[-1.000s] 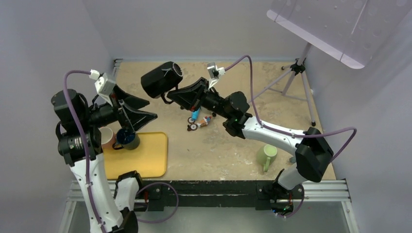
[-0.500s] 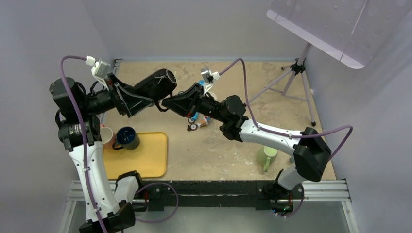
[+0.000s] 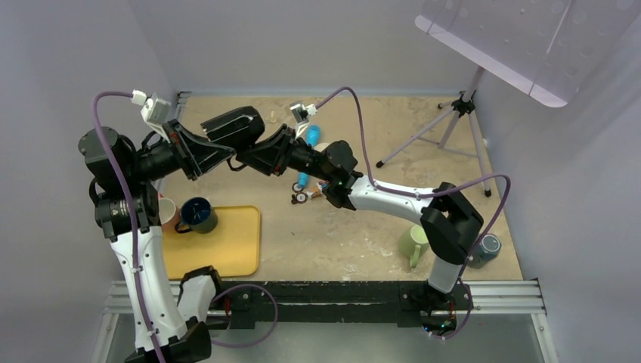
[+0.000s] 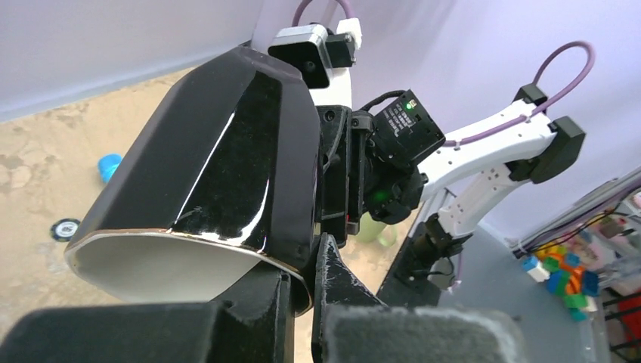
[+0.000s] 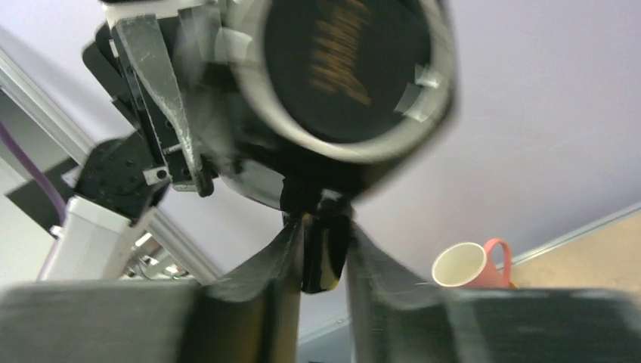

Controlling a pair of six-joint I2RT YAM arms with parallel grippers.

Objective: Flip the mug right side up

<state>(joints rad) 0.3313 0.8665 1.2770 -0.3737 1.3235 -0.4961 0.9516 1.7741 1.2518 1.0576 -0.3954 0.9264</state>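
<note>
Black mug (image 3: 236, 125) mid-air above worktop (image 3: 340, 227), tipped sideways, between our arms. Right pincer (image 5: 321, 238) pinching handle (image 5: 311, 200); left pincer (image 4: 311, 276) pinching rim (image 4: 189, 243). We judge handover step. Next: we release right, rotate left wrist, opening up.

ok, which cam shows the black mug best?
Left wrist: the black mug fills the frame, with its faceted wall and white inside sharp. Top external shows it small and lifted; right wrist shows only its blurred base.
</note>
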